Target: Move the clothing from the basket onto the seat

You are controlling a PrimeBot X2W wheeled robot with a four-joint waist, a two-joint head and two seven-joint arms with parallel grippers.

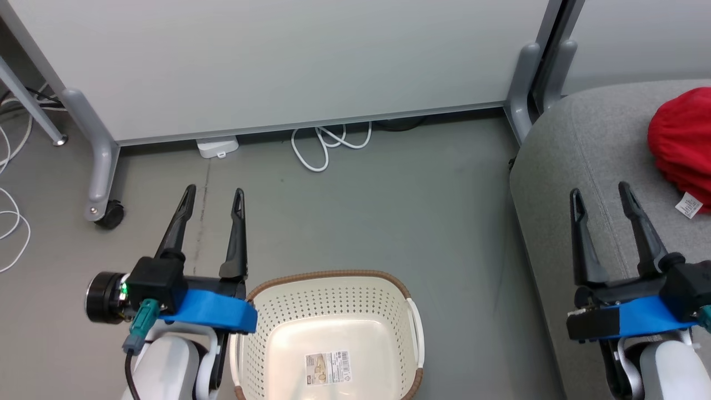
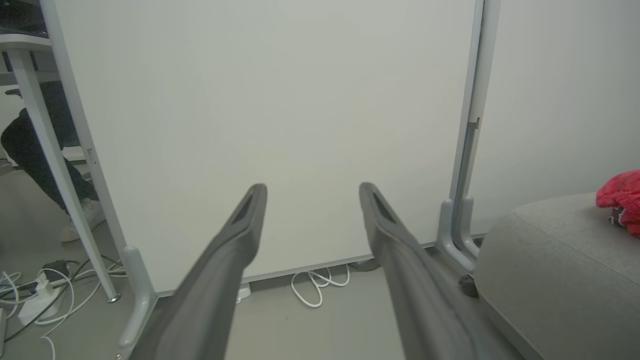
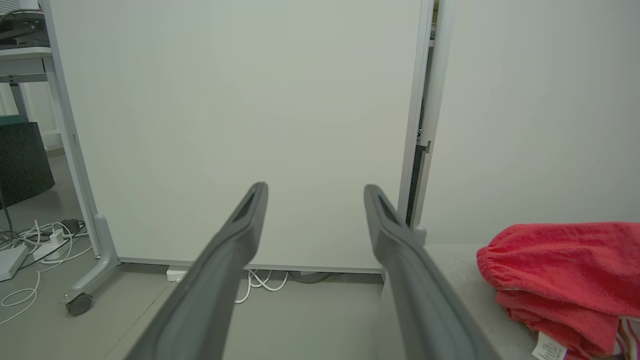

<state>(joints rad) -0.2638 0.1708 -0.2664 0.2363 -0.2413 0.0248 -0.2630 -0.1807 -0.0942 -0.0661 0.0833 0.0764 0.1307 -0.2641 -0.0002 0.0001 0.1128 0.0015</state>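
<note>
The cream perforated basket (image 1: pixel 333 311) with a brown rim stands on the floor at the bottom centre, holding nothing but a barcode sticker (image 1: pixel 328 368). Red clothing (image 1: pixel 682 145) lies bunched on the grey seat (image 1: pixel 577 144) at the right edge, a white tag showing. The same red clothing (image 3: pixel 565 280) rests on the seat (image 3: pixel 460 280) in the right wrist view, and the clothing (image 2: pixel 622 197) also lies on the seat (image 2: pixel 555 270) in the left wrist view. My left gripper (image 1: pixel 215 194) is open beside the basket's left rim, over the floor. My right gripper (image 1: pixel 600 190) is open above the seat, left of the clothing.
A white partition panel (image 1: pixel 278 61) on grey wheeled feet (image 1: pixel 103 183) stands behind. White cables (image 1: pixel 325 145) and a small white box (image 1: pixel 218 146) lie at its base. More cables (image 1: pixel 11 211) trail on the left. A person's leg and shoe (image 2: pixel 75 220) show beyond a desk leg.
</note>
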